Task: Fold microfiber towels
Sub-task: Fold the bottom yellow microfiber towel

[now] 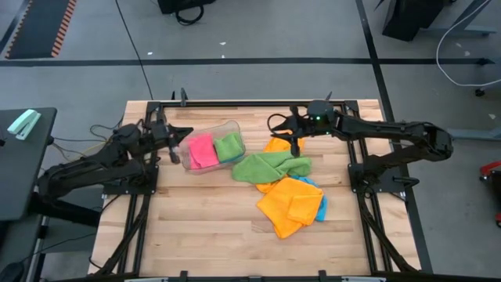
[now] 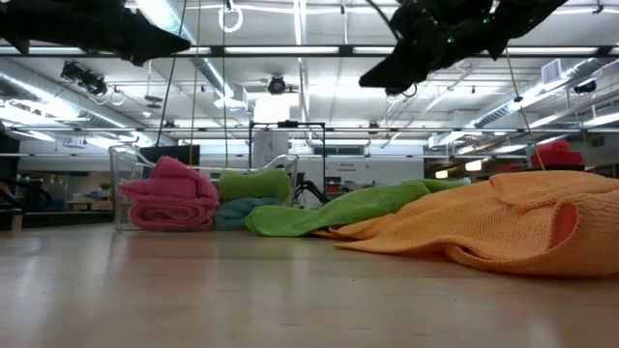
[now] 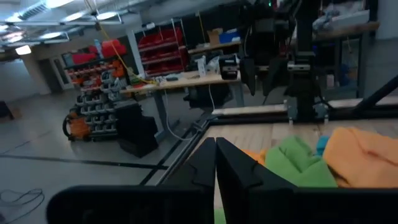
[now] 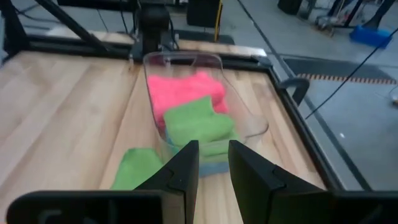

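Note:
A clear plastic tub (image 1: 235,125) toward the table's far left holds a folded pink towel (image 1: 203,150) and a folded green one (image 1: 228,146); the right wrist view shows a blue one (image 4: 206,167) under the green. To the tub's right, a loose green towel (image 1: 270,167) lies spread on the table, partly over orange towels (image 1: 290,205), with a blue one (image 1: 319,205) peeking out from under them. My left gripper (image 1: 188,134) hovers shut at the tub's left end. My right gripper (image 1: 280,125) hangs open above the pile's far edge, pointing toward the tub, with nothing between its fingers (image 4: 186,163).
Bare wood lies along the table's near half and its left side. A black frame rail (image 1: 258,102) runs along the table's far edge, close behind both grippers. The tub's thin wall (image 2: 121,184) stands just in front of my left gripper.

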### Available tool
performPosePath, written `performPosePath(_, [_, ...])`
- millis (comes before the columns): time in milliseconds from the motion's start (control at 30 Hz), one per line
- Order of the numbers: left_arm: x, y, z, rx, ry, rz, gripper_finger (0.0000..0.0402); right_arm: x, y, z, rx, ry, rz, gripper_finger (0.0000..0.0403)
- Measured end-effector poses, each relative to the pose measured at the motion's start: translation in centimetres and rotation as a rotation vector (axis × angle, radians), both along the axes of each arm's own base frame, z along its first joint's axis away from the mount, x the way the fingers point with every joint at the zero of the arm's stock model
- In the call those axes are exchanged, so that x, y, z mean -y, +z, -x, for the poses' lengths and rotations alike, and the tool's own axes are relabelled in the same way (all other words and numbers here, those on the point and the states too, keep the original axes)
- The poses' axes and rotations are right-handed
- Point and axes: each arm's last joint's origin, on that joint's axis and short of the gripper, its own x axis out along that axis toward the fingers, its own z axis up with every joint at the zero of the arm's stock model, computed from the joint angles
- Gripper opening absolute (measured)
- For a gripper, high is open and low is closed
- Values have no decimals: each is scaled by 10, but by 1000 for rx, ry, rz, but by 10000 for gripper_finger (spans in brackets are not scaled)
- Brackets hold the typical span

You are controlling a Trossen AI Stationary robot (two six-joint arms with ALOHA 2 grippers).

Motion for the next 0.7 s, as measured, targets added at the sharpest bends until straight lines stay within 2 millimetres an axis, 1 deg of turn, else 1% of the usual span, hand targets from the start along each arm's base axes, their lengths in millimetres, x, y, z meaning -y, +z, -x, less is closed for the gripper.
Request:
performPosePath(67, [2,2,5,29,-2,9,23,-3,3,4,21,2,-5,96])
performPosePath(133, [3,-2,7,56,-4,27,17,-8,-1,7,21,3,-39,96])
performPosePath(300, [3,-26,8,115,-14,85,6,-29,-35,9,-25,41,-143,96])
performPosePath(367, [4,-36,8,116,-19,121,12,-38,-44,10,-50,40,-167,96])
performPosePath(467, [5,-45,9,128,-34,156,28,-52,-51,9,-73,32,-191,96])
performPosePath(600, [9,-45,11,149,-72,156,34,-75,-60,2,-112,53,-208,96])
performPosePath(700, [13,-43,13,153,-115,124,25,-92,-70,-4,-159,56,-209,96])
